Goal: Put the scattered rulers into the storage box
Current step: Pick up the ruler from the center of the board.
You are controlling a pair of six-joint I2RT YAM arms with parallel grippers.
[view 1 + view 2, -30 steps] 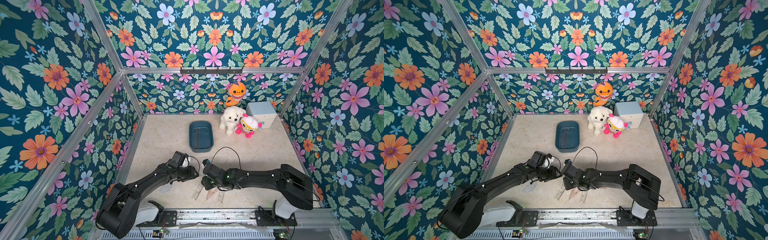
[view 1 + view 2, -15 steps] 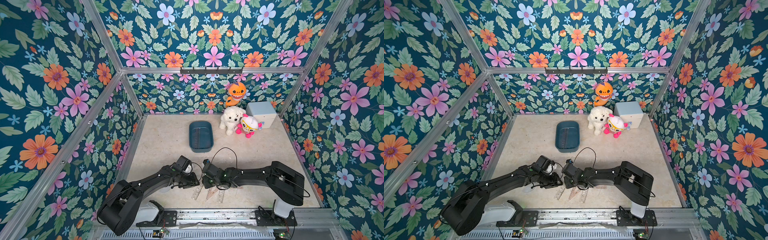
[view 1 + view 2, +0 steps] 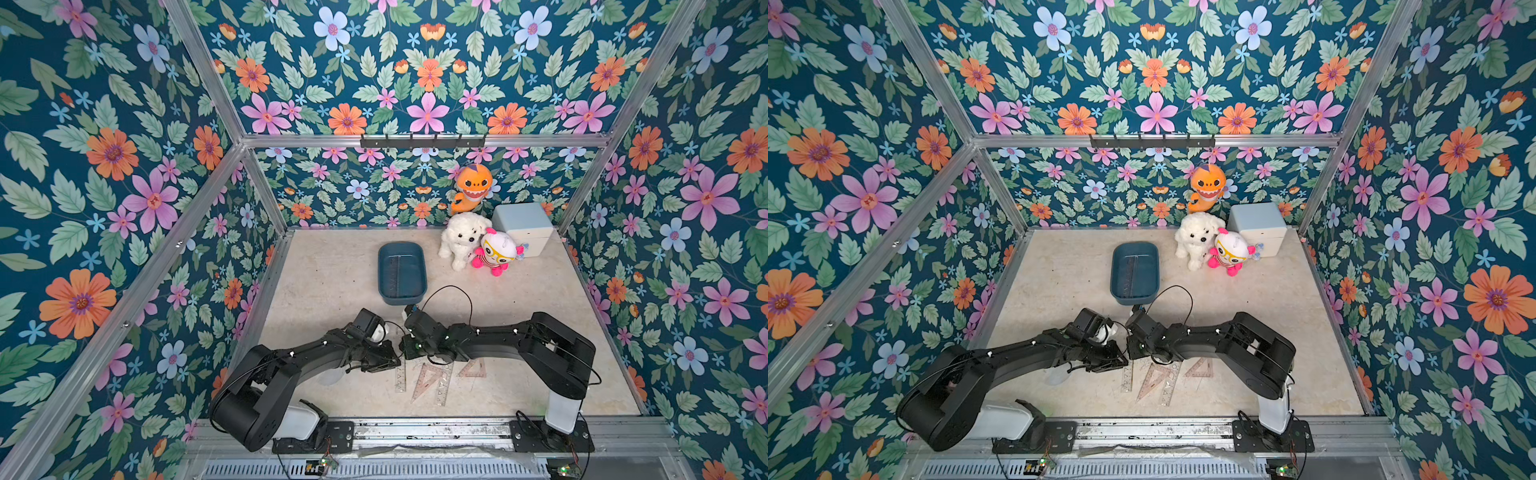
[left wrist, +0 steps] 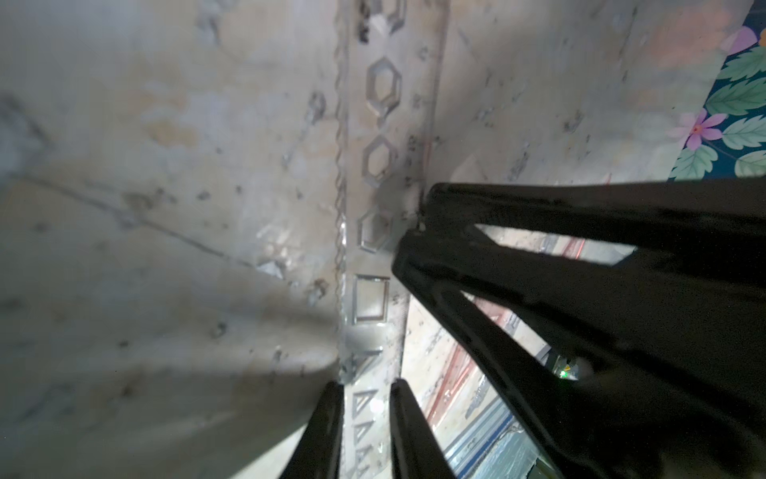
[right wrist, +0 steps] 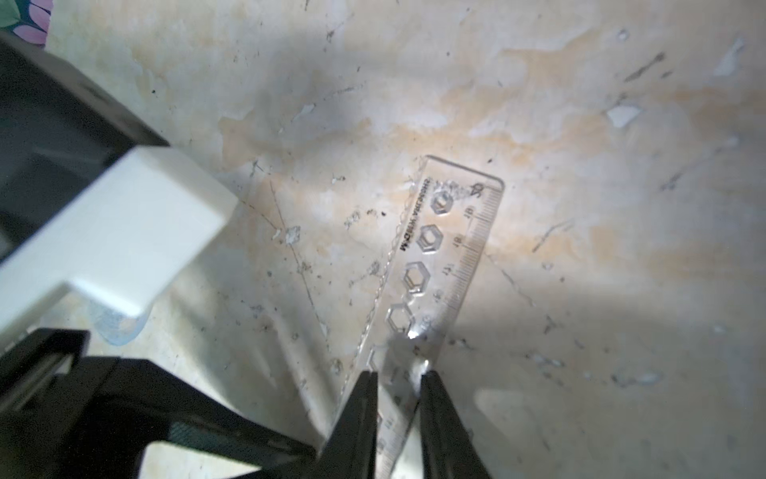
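Presently we note: right gripper (image 5: 398, 375) clamped across stencil ruler (image 5: 452, 249), near table's (image 3: 332, 270) front edge, well apart from storage box (image 3: 401, 300). Left gripper (image 4: 367, 385) narrow, fingers flanking same ruler; real grip we cannot tell. Risk: two pulls disagree, thin plastic flexes, springs free onto set squares (image 3: 428, 376) beside. Contact faces hidden; pale shape (image 3: 332, 377) under left arm (image 3: 316, 353) unreadable to us.

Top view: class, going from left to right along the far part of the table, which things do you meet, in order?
storage box → white dog plush → pink doll plush → pale blue container
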